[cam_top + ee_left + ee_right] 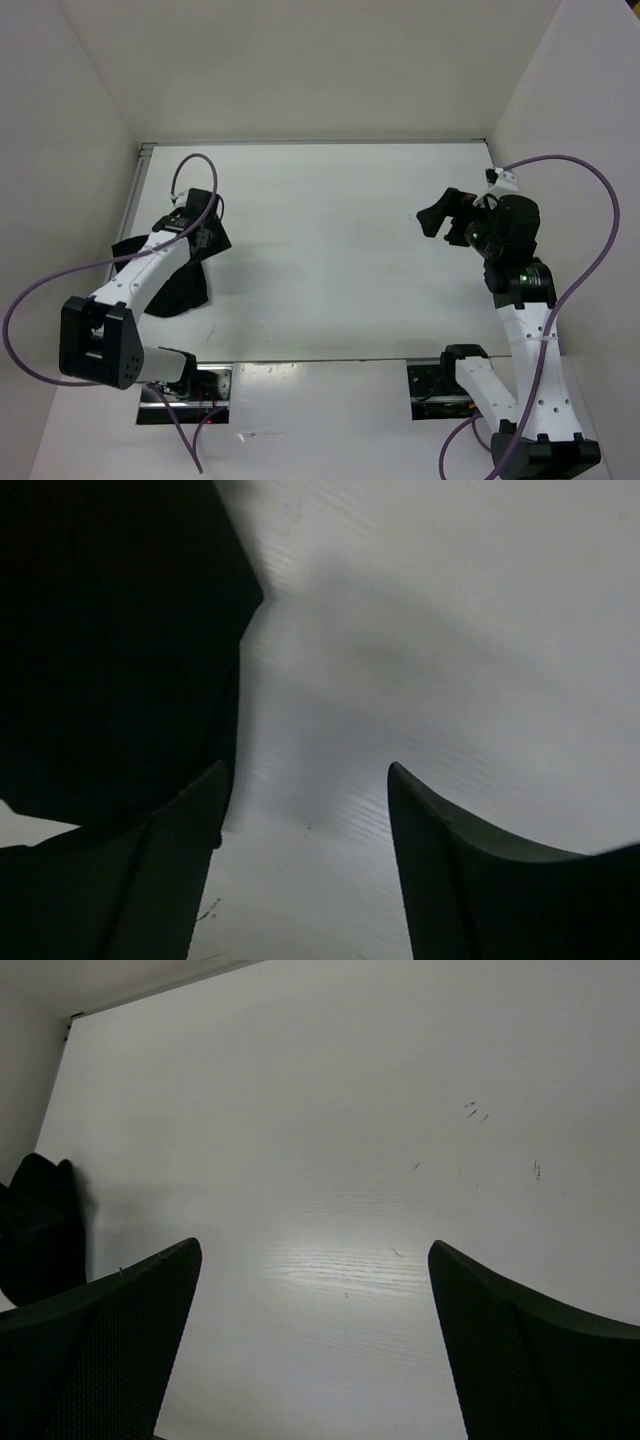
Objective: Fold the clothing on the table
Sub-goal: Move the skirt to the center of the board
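1. White table (330, 250) fills the floor of a white-walled booth; the walls (300, 60) rise on three sides.
2. The clothing (180, 285) lies in a dark, uneven heap near the table's left edge. It is partly hidden under the left arm, well apart from the right arm.
3. The left gripper (207, 238) hangs over the heap's far, inner edge.
4. In the left wrist view the left gripper (305, 810) has its fingers (170, 870) spread wide, with only white table between them. The clothing (110, 650) fills the upper left of that view, and its edge runs just beside the left-hand finger. Whether they touch cannot be told.
5. The right gripper (440, 222) is over the right part of the table and points toward the middle.
6. In the right wrist view the right gripper (315, 1290) is spread wide over white table and grips nothing.
7. A dark shape at that view's left edge is too small to name.
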